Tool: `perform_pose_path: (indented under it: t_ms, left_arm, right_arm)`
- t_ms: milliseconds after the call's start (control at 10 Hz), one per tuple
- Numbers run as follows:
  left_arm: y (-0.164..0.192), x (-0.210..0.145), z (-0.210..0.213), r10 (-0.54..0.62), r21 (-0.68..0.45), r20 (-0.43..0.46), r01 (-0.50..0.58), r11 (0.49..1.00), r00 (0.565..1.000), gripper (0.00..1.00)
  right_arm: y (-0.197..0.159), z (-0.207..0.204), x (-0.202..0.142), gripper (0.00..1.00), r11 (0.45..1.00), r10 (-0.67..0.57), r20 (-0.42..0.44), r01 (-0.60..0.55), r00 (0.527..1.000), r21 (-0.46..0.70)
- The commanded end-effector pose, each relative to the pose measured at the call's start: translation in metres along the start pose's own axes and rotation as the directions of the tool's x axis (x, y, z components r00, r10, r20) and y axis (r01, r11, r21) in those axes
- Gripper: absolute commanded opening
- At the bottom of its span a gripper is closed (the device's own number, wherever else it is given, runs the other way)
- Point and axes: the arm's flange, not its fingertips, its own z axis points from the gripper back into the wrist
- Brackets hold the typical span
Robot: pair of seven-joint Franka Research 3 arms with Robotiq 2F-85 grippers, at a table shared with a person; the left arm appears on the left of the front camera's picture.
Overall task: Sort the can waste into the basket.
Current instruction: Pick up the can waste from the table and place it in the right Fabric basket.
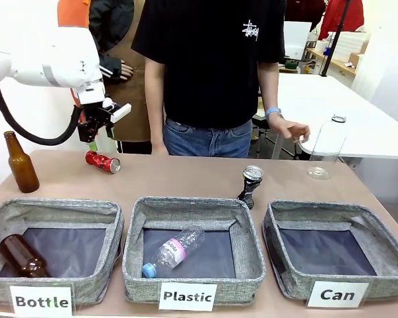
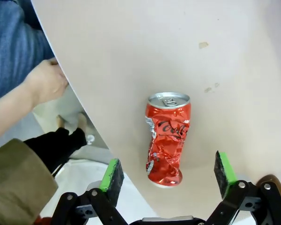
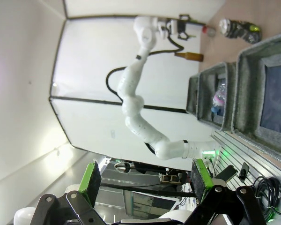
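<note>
- Two crushed cans rest on the table [image 1: 186,175]: the red can [image 1: 103,161] on its side at far left, the black can [image 1: 251,184] standing just behind the "Plastic" basket [image 1: 136,265].
- Left gripper [image 2: 169,172]: jaws spread wide, hovering over the red can, green pads [image 2: 113,176] flanking it without contact.
- Right gripper [image 3: 145,178]: jaws spread wide, nothing between them.
- "Can" basket [image 1: 288,281]: front right, well apart from the red can but close to the black can.
</note>
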Motion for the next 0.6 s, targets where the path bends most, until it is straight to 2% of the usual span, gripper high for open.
perform_pose_path:
  t_ms: [0,300,500]
  left_arm:
    - [0.009,-0.004,-0.008,-0.024,-0.030,-0.044,0.022,0.999,0.999,1.00]
    - [0.017,-0.007,-0.040,-0.046,-0.107,-0.111,0.034,0.994,0.993,1.00]
    - [0.017,-0.012,-0.058,-0.026,-0.145,-0.105,0.011,0.989,0.994,1.00]
  right_arm:
    - [0.003,0.003,-0.003,1.00,1.000,0.005,-0.012,-0.005,1.000,0.002]
    - [0.003,0.003,-0.003,1.00,1.000,0.005,-0.012,-0.005,1.000,0.002]
    - [0.003,0.003,-0.003,1.00,1.000,0.005,-0.012,-0.005,1.000,0.002]
